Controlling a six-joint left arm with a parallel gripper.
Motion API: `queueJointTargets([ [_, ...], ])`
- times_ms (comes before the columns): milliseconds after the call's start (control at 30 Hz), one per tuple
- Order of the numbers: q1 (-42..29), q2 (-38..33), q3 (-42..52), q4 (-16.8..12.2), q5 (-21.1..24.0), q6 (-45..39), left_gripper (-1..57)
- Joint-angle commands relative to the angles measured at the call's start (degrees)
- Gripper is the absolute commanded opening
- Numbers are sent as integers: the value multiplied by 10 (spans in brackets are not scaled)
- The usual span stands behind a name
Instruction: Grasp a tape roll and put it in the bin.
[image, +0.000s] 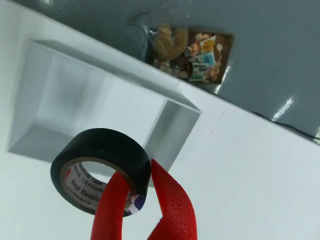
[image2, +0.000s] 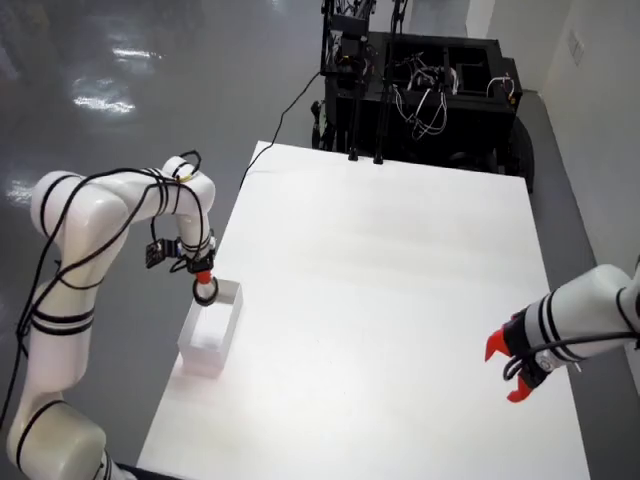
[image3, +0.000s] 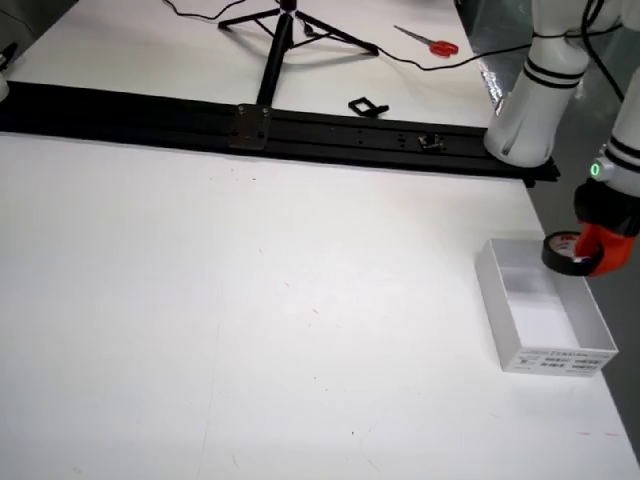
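White bin (image: 47, 100), upper left of the wrist view, empty and open-topped. Black tape roll (image: 100, 167), lower centre, pinched through its wall by the red gripper (image: 137, 200), one finger inside the core, and hanging at the bin's near rim. Risk, as judged: released here, likely to clip the rim and roll off across the table (image: 250, 175).

Bright, even overhead light; glare streaks the grey floor (image2: 110, 70) (top left), and the white table (image3: 250, 300) looks washed out.
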Motion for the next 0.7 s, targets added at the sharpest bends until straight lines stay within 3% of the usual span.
queueJointTargets([
  [33, 55, 30, 16, -1, -25, -27, -9],
  [700, 4, 99, 15, -4, -77, -41, -9],
])
